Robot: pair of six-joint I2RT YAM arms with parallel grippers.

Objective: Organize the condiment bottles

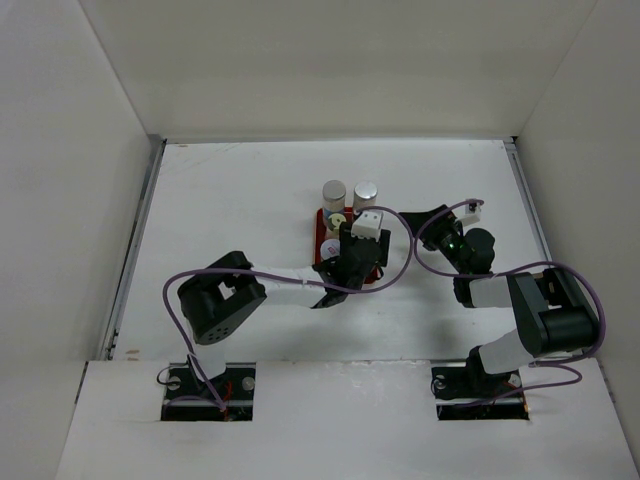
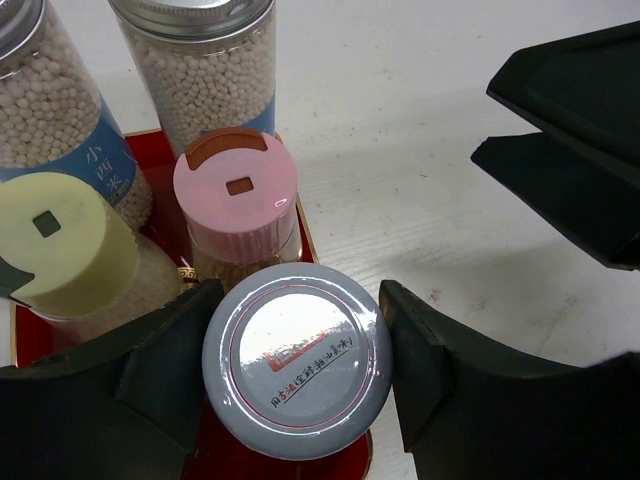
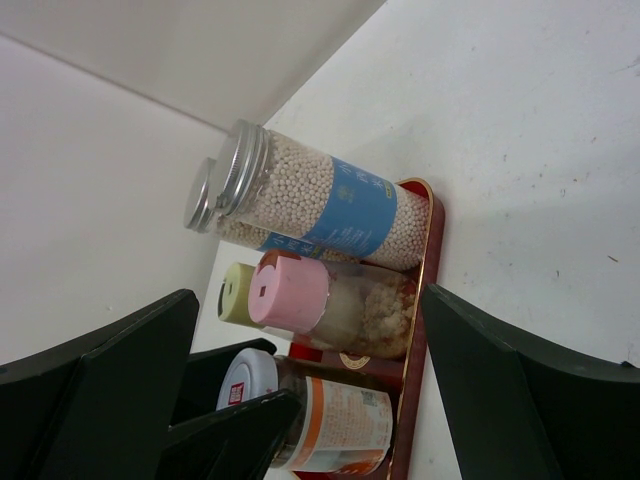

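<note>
Two tall condiment bottles of white beads with silver caps [image 1: 333,192] [image 1: 366,192] stand at the far end of the red tray [image 1: 322,228]. In the left wrist view they are the blue-labelled pair [image 2: 210,70] [image 2: 40,110], with a pink-lidded jar [image 2: 236,190] and a yellow-lidded jar [image 2: 50,235] in front. My left gripper [image 2: 297,365] is shut on a grey-lidded jar [image 2: 297,350] standing in the tray; the right wrist view shows its orange label [image 3: 345,420]. My right gripper [image 3: 308,292] is open beside the tray [image 3: 425,260], holding nothing.
White walls enclose the table on the left, back and right. The right arm [image 1: 470,250] reaches in from the tray's right side, its finger [image 2: 570,160] showing in the left wrist view. Purple cables loop over both arms.
</note>
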